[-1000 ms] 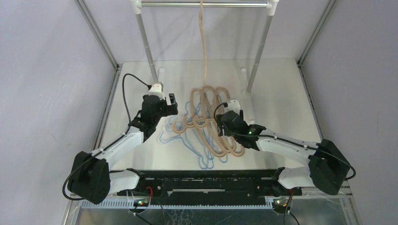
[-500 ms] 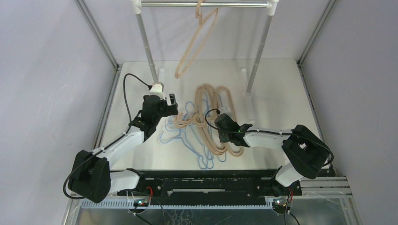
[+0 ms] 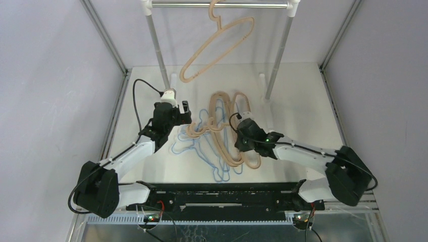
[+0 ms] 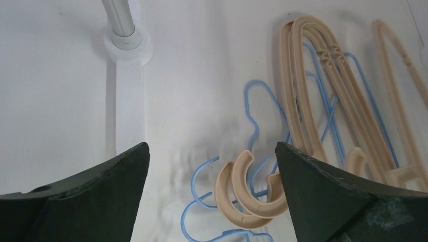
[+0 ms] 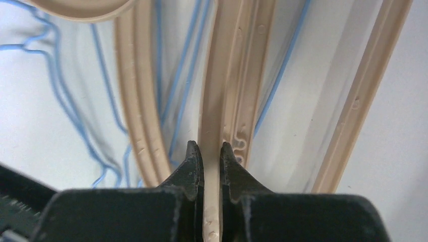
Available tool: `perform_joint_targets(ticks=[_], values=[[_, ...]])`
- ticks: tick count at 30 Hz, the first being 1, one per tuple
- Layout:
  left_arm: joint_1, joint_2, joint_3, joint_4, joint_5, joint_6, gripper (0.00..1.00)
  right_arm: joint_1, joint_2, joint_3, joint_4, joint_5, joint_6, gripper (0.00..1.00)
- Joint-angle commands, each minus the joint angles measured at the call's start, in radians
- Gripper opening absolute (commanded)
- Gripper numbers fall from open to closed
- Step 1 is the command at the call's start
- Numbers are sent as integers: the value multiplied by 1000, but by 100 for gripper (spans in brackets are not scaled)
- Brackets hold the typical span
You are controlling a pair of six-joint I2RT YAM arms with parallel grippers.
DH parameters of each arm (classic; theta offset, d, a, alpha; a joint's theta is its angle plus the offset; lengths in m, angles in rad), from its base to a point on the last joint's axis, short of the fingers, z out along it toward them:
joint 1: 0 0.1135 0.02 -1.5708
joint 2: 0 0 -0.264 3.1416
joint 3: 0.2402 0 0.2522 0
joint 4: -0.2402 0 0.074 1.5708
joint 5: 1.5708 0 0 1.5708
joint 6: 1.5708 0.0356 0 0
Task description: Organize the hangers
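One tan hanger [image 3: 217, 46] hangs by its hook from the silver rail [image 3: 217, 4], swung out sideways. A pile of tan hangers [image 3: 228, 132] and thin blue wire hangers [image 3: 194, 146] lies on the table between the arms. My right gripper [image 5: 208, 147] is shut on the bar of a tan hanger [image 5: 214, 96] in that pile; in the top view it [image 3: 244, 132] sits over the pile's right side. My left gripper [image 4: 209, 159] stands wide open above the tan hooks [image 4: 247, 189] and blue hooks [image 4: 202, 174], touching nothing; in the top view it [image 3: 177, 112] is left of the pile.
The rail's two silver legs [image 3: 157, 48] [image 3: 279, 53] stand at the back on white feet [image 4: 125, 39]. Grey walls with metal frame posts [image 3: 103, 35] close in the table on the left, right and back.
My right gripper has closed on a tan hanger bar in the pile while its arm shifted. The hanger on the rail has swung and turned from edge-on to broadside. The left arm stayed still.
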Motion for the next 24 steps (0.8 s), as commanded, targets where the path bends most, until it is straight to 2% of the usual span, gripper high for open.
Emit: perform_joint_targets(ticks=[1,4,8,14,20,24], values=[[-3,-3,0,38,-10,4,99,-30,-148,49,-19,-99,-6,0],[-3,-6,-1,36,-11,4,100,-102,-233,75,7,-231,14,0],[-3,-4,-2,36,-12,2,100,-254,-340,79,155,-427,112,0],[-3,-3,-1,36,-7,-3,100,-284,-349,201,281,-366,121,0],[-3,-14,-3,34,-21,3,99,-341,-253,331,425,-495,194,0],[-3,-14,-4,32,-27,6,99,-394,-240,362,525,-518,253,0]])
